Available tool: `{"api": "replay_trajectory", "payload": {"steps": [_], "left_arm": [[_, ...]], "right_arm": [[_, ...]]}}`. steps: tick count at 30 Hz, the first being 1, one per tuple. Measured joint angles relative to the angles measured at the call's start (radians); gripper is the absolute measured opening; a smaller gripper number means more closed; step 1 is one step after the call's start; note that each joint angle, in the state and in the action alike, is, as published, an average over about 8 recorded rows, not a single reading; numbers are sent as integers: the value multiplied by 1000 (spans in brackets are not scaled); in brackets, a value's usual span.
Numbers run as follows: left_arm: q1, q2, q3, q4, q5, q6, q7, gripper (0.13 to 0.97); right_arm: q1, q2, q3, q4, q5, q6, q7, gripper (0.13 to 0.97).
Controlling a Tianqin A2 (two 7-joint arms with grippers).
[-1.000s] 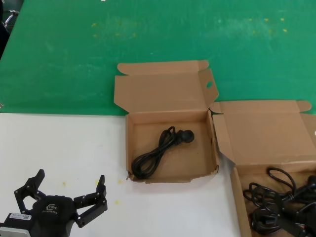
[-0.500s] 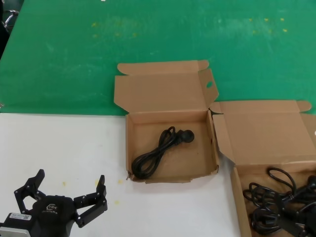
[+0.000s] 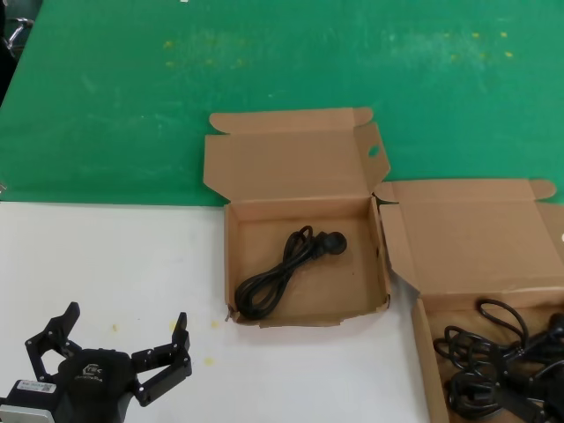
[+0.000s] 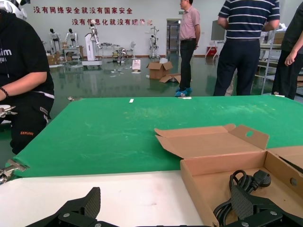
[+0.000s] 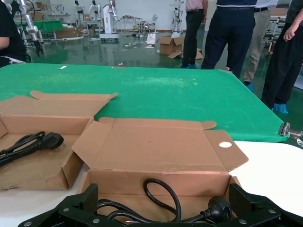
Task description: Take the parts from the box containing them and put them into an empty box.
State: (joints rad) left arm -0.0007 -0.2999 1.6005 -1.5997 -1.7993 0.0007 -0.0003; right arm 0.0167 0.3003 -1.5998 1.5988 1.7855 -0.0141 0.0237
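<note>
Jaws apart on both, the left gripper [image 3: 110, 357] idles on the white bench [image 3: 132, 264] while the right gripper [image 5: 161, 208] (partly seen from the head) hangs over the shallow brown cardboard box of coiled black power cords [image 5: 161, 201], poised to carry 1 beside the single cord [image 3: 284, 271] in the holed-flap brown box [image 3: 304, 317].

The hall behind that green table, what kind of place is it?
Probably a robot lab or training hall: other robots on stands line the far wall under a red-lettered banner, cardboard boxes lie on the shiny floor, and people stand watching nearby.
</note>
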Motion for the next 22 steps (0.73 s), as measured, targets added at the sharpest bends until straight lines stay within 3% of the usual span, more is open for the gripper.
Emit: {"api": "replay_trajectory", "payload": {"steps": [22], "left_arm": [[0, 0, 0, 0, 0, 0, 0, 966]], "right_arm": [[0, 0, 0, 0, 0, 0, 0, 966]]}}
